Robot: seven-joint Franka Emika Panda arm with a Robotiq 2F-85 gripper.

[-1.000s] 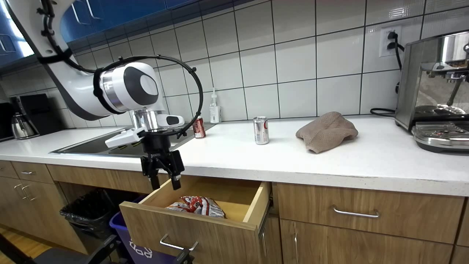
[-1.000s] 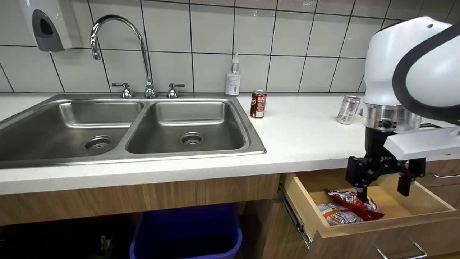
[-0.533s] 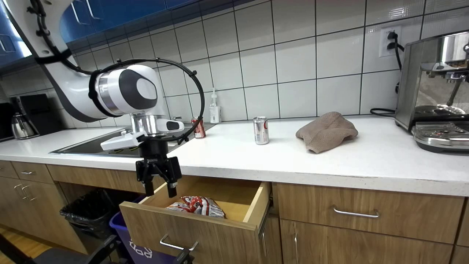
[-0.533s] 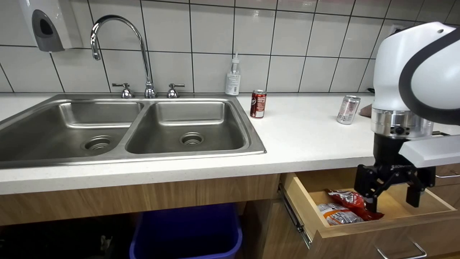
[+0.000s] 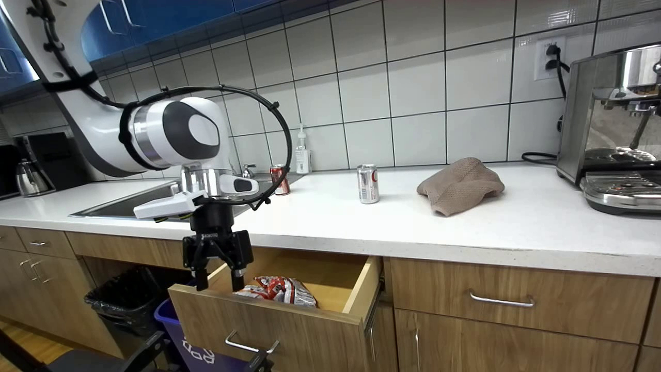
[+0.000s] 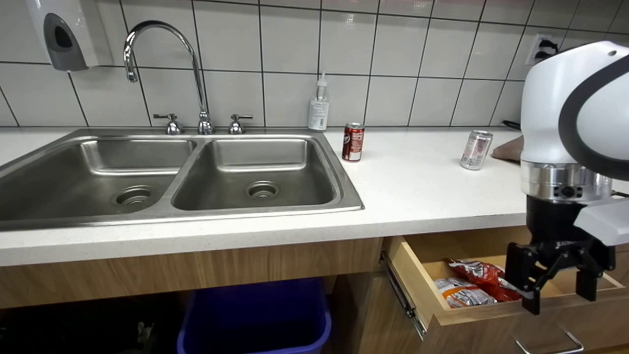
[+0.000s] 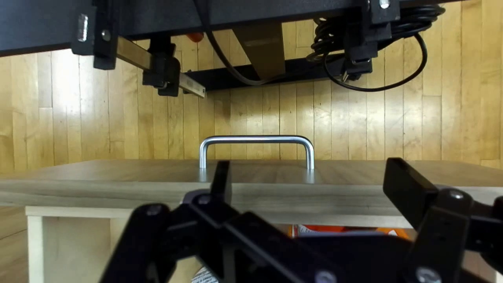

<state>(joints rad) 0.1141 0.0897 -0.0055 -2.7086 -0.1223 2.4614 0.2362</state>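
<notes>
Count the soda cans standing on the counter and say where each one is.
2: a red soda can beside the sink, and a silver soda can between the red one and the brown cloth. More could be hidden.

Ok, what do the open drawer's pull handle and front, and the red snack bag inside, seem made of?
Pull handle: metal, perhaps steel; smooth, silvery, with bright highlights.
Drawer front: wood veneer or woodgrain laminate, can't tell which; satin brown, grain showing.
Red snack bag: probably metallised film; crinkled, with glossy reflections.

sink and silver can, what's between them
A red can stands between them on the counter, nearer the sink, in both exterior views.
</notes>
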